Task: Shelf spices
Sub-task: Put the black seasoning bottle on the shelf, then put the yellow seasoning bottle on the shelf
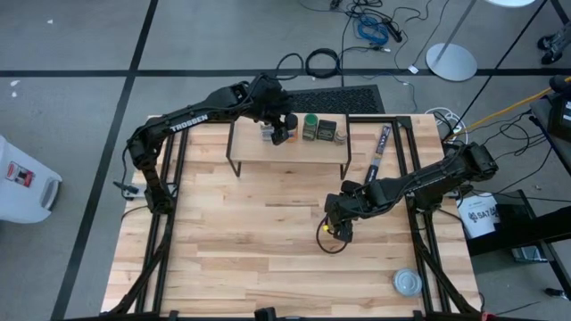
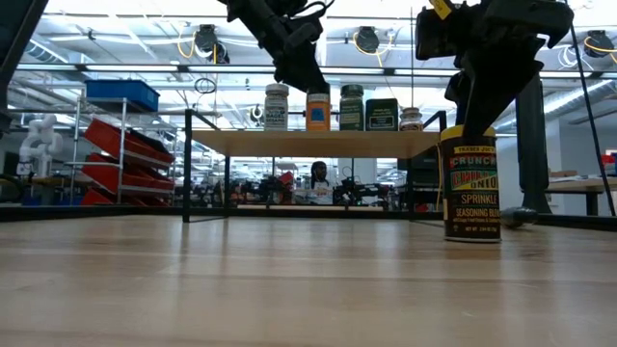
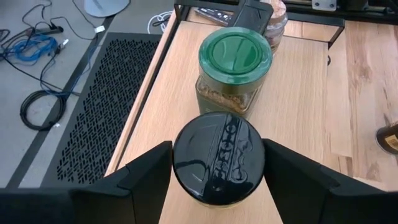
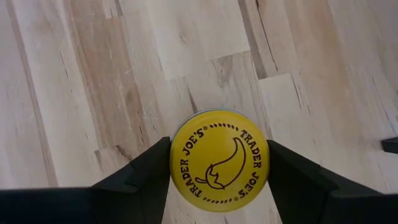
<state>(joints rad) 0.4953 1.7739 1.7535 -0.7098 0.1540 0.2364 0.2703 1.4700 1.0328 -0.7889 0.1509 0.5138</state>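
Wooden table (image 1: 268,232), five shelved spices (image 2: 337,108) (one unshelved)

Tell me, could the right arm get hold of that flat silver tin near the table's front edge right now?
Probably not right away: the right gripper is shut on the yellow-lidded jar. The silver tin lies in open space on that arm's side, right beside the black frame rail.

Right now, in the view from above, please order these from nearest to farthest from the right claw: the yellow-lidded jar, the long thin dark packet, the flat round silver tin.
1. Yellow-lidded jar: between the right claw's fingers, on the table.
2. Long thin dark packet: beside the shelf's right end.
3. Flat round silver tin: on the table's near right corner.
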